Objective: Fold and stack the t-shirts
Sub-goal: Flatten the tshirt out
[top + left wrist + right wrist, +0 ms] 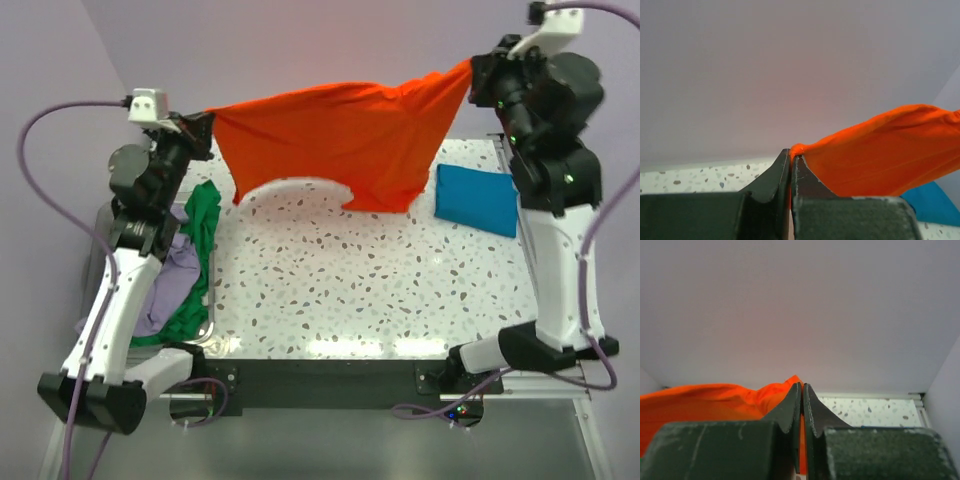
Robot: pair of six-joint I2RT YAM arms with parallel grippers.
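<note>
the speckled white table (pixel 330 290) fills the middle of the top view, with a pale lilac wall behind it.

the orange t-shirt (pixel 340 140) is the largest cloth. it hangs stretched in the air over the far half of the table, strung between the two arms. its top edge sags a little and its lower hem curves just above the tabletop. it hides part of the far edge of the table.

the teal-blue t-shirt (pixel 478 198) lies folded flat on the table at the far right, just beside the right arm's white link and close under the orange cloth's right corner.

a green t-shirt (pixel 205 225) and a lavender t-shirt (pixel 170 280) lie crumpled together at the left edge, partly hidden by the left arm. whether they sit in a bin or on a ledge i cannot tell.

that makes four tees in view, one of each colour.

the left gripper (pixel 205 125) has its fingers pressed together on the orange shirt's left corner, a small bunch of cloth showing at the tips in the wrist view. the right gripper (pixel 472 72) pinches the right corner the same way.

purple cables (pixel 45 160) loop from both wrists.
</note>
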